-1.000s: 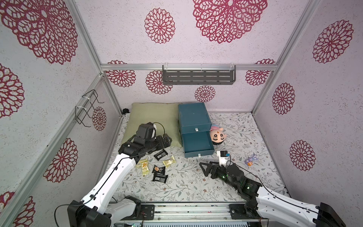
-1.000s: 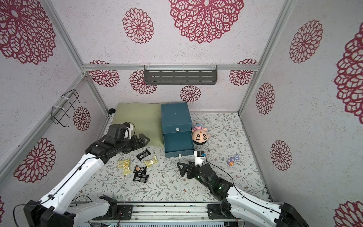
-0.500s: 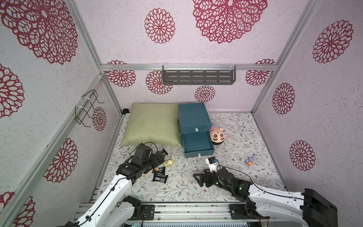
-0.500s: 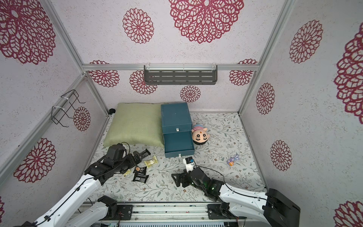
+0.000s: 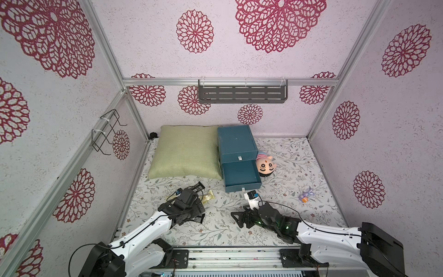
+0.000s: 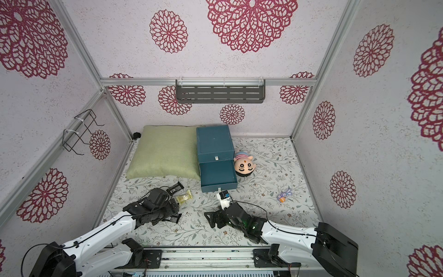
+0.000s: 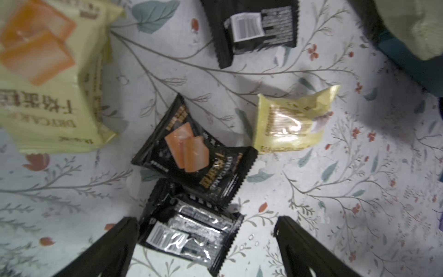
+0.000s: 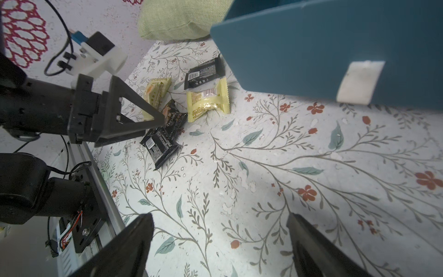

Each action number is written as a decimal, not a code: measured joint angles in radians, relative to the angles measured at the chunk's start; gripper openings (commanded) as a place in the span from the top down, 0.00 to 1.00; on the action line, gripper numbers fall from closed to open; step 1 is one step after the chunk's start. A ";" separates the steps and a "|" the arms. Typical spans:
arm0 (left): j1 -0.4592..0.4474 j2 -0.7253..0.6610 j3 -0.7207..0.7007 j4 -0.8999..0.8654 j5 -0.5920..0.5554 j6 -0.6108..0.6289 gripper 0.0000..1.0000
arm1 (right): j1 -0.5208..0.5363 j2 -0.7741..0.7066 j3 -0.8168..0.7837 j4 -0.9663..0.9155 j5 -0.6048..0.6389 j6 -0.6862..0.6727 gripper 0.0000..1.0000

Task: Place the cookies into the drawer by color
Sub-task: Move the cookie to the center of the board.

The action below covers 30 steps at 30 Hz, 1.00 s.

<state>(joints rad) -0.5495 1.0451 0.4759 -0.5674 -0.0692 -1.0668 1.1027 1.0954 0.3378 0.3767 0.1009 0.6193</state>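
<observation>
Floral mat [image 5: 282, 199]: green cushion [image 5: 184, 151] against the drawer [image 5: 236, 141], plush toy [image 5: 265, 166] beside

Pale walls [image 5: 223, 62] printed with red flower medallions are seen on three sides. A grey slotted shelf [image 5: 242, 94] is fixed in the upper middle, a wire rack [image 5: 105, 134] at the left. The floor [image 5: 287, 163] is covered with leaf-patterned cloth.

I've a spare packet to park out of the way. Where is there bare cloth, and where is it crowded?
Bare: between plush toy, small purple toy and right wall; also between the right gripper and the drawer front. Crowded: the cookies at the left gripper, near the cushion.
</observation>
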 measured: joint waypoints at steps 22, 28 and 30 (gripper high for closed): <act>-0.235 0.133 -0.021 0.290 0.066 -0.111 0.02 | 0.074 0.168 0.076 0.024 -0.002 -0.080 0.22; -0.246 0.201 -0.002 0.386 0.090 -0.113 0.03 | 0.085 0.217 0.092 0.047 -0.018 -0.146 0.22; -0.242 0.199 -0.002 0.385 0.082 -0.112 0.03 | 0.086 0.240 0.108 0.053 -0.028 -0.179 0.23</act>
<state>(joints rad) -0.7914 1.2438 0.4736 -0.1822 0.0132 -1.1786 1.1885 1.3350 0.4458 0.4301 0.0731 0.4408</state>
